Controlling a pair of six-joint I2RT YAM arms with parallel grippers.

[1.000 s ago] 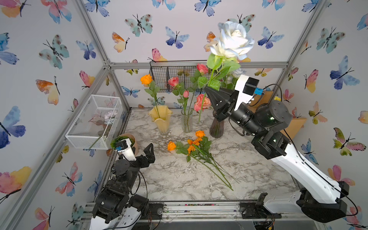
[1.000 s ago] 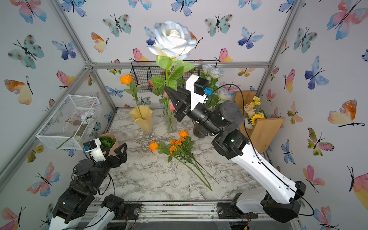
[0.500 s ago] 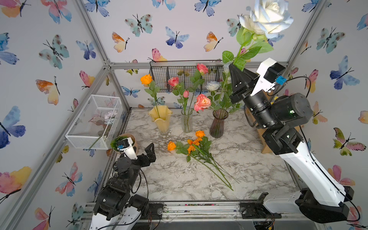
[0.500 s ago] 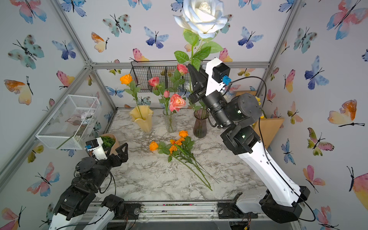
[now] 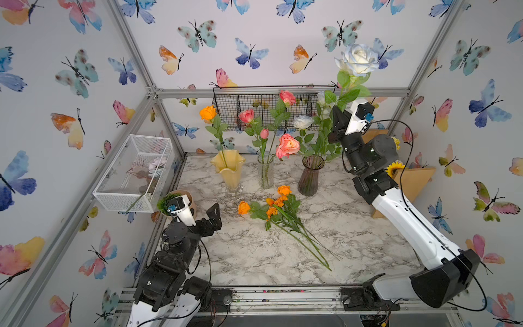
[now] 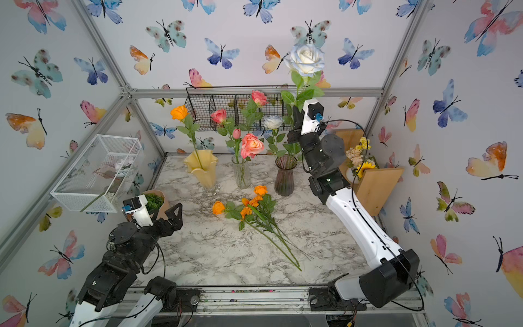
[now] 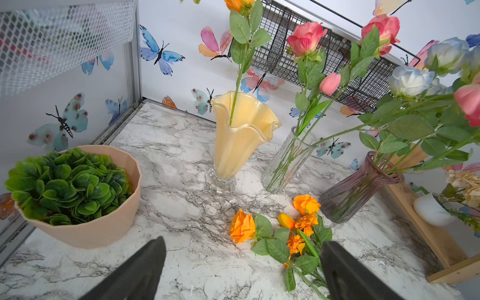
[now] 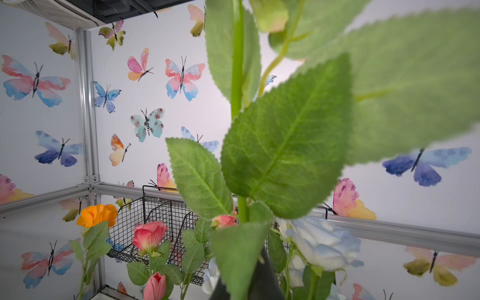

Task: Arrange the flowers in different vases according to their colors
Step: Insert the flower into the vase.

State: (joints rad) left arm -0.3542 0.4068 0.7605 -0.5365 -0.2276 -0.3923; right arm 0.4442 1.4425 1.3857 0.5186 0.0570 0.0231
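While the right tool clamps a white rose high over the tabletop's back right corner, the left tool, jaws apart, hangs by the left edge.

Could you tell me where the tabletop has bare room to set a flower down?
Bare marble lies between the left claw and the orange flowers, and between their stems and the right arm. The back row of vases is crowded.

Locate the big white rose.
In a top view the big white rose is high at the back right, stem held in the right gripper, above the purple vase.
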